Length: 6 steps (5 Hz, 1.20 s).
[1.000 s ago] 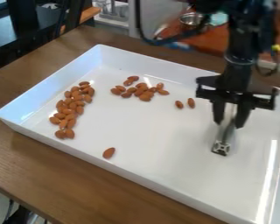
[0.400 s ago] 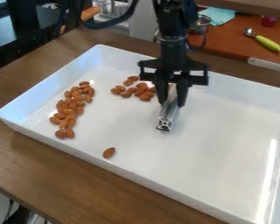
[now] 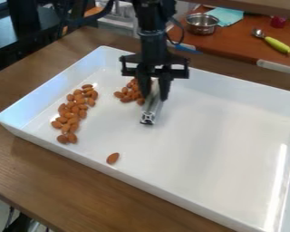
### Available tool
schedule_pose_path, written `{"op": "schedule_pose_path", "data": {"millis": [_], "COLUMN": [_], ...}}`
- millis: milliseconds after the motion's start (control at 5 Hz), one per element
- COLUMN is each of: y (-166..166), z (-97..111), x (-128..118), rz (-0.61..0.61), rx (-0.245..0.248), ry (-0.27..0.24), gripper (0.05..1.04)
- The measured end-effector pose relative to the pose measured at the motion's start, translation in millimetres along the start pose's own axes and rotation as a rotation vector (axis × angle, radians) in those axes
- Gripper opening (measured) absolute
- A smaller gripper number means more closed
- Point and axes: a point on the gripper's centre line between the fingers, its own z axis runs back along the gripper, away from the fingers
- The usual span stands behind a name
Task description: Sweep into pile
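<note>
Gripping a silver, square-ended metal bar (image 3: 148, 117), my two black fingers (image 3: 164, 88) stand only its width apart, over a white rectangular tray (image 3: 226, 140). Small brown oval almonds (image 3: 126, 95) cluster just beside them; beyond, a longer almond pile (image 3: 74, 113) lies farther from my fingers, and a lone almond (image 3: 113, 158) sits well apart.

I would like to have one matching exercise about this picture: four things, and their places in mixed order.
1. metal bar
2. lone almond
3. metal bowl
4. larger almond group

A. on the reddish-brown counter
B. toward the view's left, inside the tray
C. held in the gripper
D. near the tray's front wall

Pairs: 1-C, 2-D, 3-A, 4-B
</note>
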Motion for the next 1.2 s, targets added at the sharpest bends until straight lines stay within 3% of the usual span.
{"op": "schedule_pose_path", "data": {"millis": [600,800,1000,1200], "y": [42.4,58.8,80.6,82.8], "z": [1.2,-2.1,3.5,19.0], "x": [11.7,9.1,-2.5,-18.5], "rz": [0.149,0.148,0.069,0.039], "rx": [0.056,0.095,0.164,0.085], "ry": [-0.02,-0.009,-0.001,-0.018], "gripper": [0.349,0.349,0.349,0.349]}}
